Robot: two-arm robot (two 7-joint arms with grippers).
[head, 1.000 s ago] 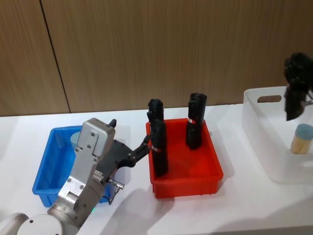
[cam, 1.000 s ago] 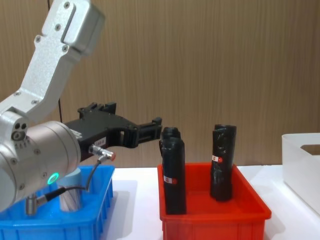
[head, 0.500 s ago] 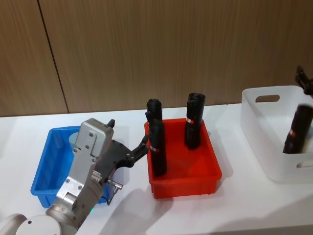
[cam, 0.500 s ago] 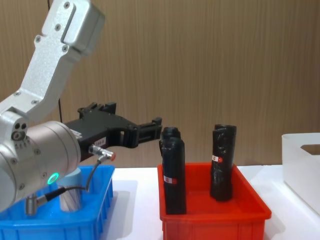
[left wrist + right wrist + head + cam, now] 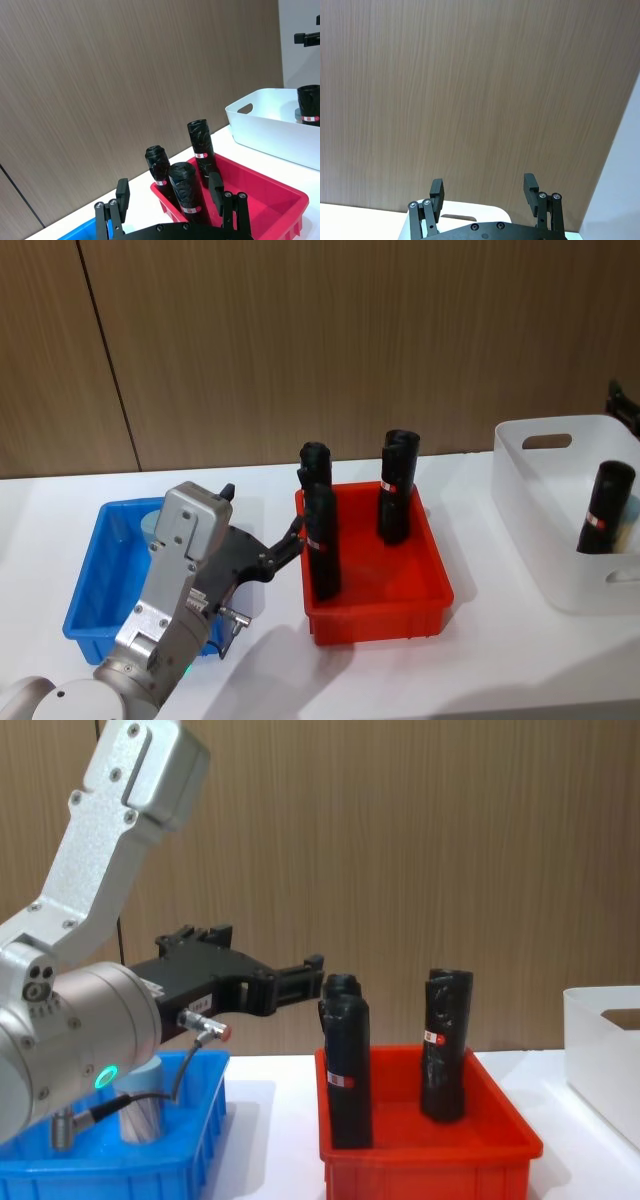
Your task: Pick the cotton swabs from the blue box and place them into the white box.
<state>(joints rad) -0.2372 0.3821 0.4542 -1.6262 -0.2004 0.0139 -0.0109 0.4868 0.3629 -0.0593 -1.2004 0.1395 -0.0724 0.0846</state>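
the left gripper hangs above the right edge of the blue box, its fingers spread apart and empty, pointing toward the red bin and the black rolls standing in it. one jar of cotton swabs stands upright in the far part of the blue box, partly hidden behind the arm's wrist; its pale lid peeks out in the head view just left of the arm. the white box sits well apart on the robot's right and already holds a black roll, with what looks like a swab jar half hidden behind it. the right gripper is raised beyond the white box, fingers apart with nothing between them. the step in hand looks like fetching the remaining jar. to do it well, the left gripper should pull back over the blue box and turn downward, centre on the lid, descend straight, and close on the jar's sides below the lid. the ribbed wall is close, so lift vertically before any sideways move, and pass above the tall rolls.
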